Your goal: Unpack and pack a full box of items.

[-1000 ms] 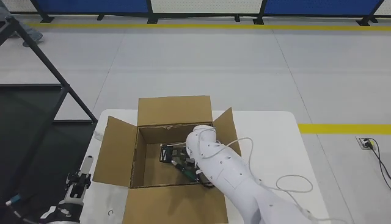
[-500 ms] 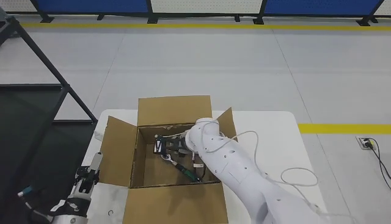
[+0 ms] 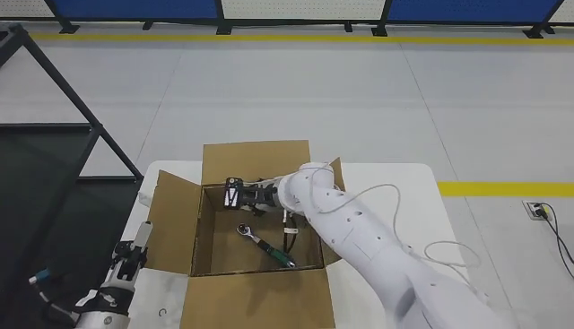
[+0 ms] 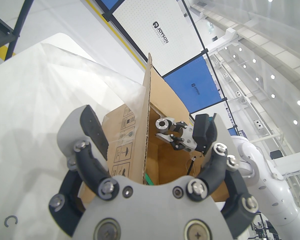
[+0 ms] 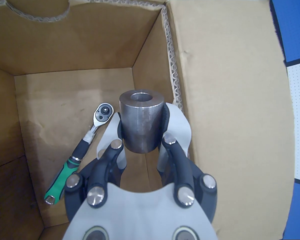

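Observation:
An open cardboard box stands on the white table. My right gripper is inside it near the far wall, shut on a grey metal cylinder with a bored hole, held upright above the box floor. The same cylinder shows past the box's flap. A ratchet wrench with a green and black handle lies flat on the box floor. My left gripper stands open outside the box by its left flap, with nothing between its fingers.
The box's four flaps are folded outward; the left flap's edge stands right in front of my left gripper. A translucent sheet lies on the table beside the box. A dark metal rack is left of the table.
My right gripper has risen from the box floor with the cylinder and moved toward the far left corner. The wrench now lies uncovered. The left gripper shifted slightly nearer the box.

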You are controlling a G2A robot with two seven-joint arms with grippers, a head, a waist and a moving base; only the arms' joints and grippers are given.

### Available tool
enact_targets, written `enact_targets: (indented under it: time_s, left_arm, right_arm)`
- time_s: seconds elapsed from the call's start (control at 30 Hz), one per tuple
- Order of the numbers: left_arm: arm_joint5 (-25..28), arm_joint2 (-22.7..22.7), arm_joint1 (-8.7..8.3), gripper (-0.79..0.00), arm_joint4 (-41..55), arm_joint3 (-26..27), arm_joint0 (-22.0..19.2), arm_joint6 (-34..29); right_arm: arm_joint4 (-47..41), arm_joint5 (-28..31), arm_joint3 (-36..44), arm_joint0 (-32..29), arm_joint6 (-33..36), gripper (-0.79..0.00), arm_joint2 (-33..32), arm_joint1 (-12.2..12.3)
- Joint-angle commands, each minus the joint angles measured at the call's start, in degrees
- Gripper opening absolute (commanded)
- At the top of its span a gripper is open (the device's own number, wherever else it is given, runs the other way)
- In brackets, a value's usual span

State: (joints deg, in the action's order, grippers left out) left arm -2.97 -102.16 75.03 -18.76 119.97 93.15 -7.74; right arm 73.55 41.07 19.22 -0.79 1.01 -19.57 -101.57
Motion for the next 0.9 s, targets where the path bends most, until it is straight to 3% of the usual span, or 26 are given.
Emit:
enact_targets:
  time_s: [0.0,0.27,0.4,0.5,0.87]
  left_arm:
    - [0.11,-0.13,-0.03,0.0,0.15,-0.13,-0.12,-0.19]
    - [0.58,-0.4,-0.13,0.0,0.32,-0.51,-0.26,-0.65]
    - [0.76,-0.79,-0.19,0.0,0.48,-0.89,-0.32,-0.89]
    - [0.9,-0.98,-0.23,0.0,0.66,-1.11,-0.34,-1.09]
    - [1.59,-0.43,-0.33,0.0,0.66,-1.95,-0.52,-1.61]
  right_arm:
    - [-0.22,0.46,2.32,-0.36,-0.99,-0.785,-1.06,1.5]
    - [0.01,1.65,15.66,-3.98,-0.56,-0.785,-6.25,8.1]
    - [-0.24,3.81,25.13,-7.94,0.91,-0.785,-11.16,12.51]
    - [-0.87,2.93,31.47,-11.93,5.71,-0.785,-16.03,15.76]
    - [-0.87,2.93,31.47,-11.93,5.71,-0.785,-16.03,15.76]
